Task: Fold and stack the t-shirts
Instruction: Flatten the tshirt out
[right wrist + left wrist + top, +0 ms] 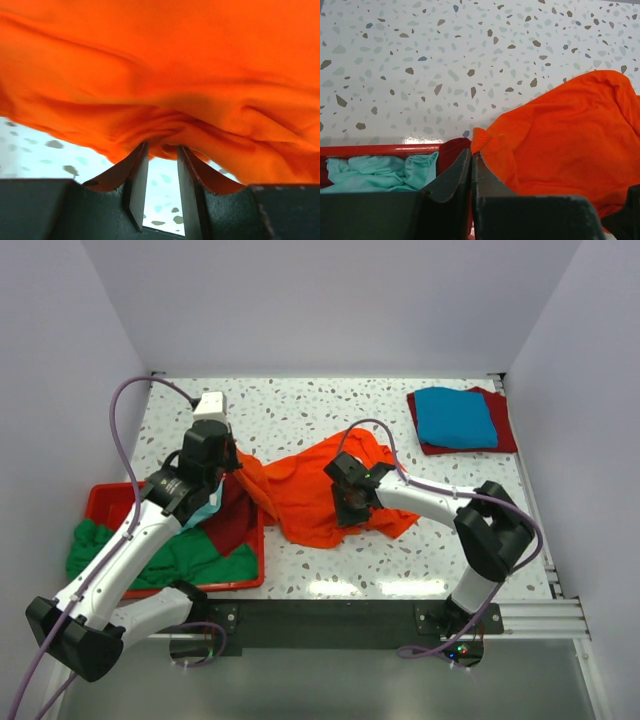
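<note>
Orange t-shirt point(310, 502) bunched mid-worktop point(300, 410); left pincer point(471, 154) clenched on its 9 o'clock edge; right pincer point(161, 152) by a fold, grip empty; risk: thin pinch slips if spreading pulls unevenly

The orange shirt point(165, 75) runs off three edges of the right wrist view, and its folds lie close to the right gripper's point(162, 147) tips: we can tell that they pinch no cloth. From above, we find the left arm point(130, 540) covering part of the bin point(103, 502) and green shirt point(190, 555); the blue shirt point(455, 417) hides most of a red shirt point(505, 427).
</note>
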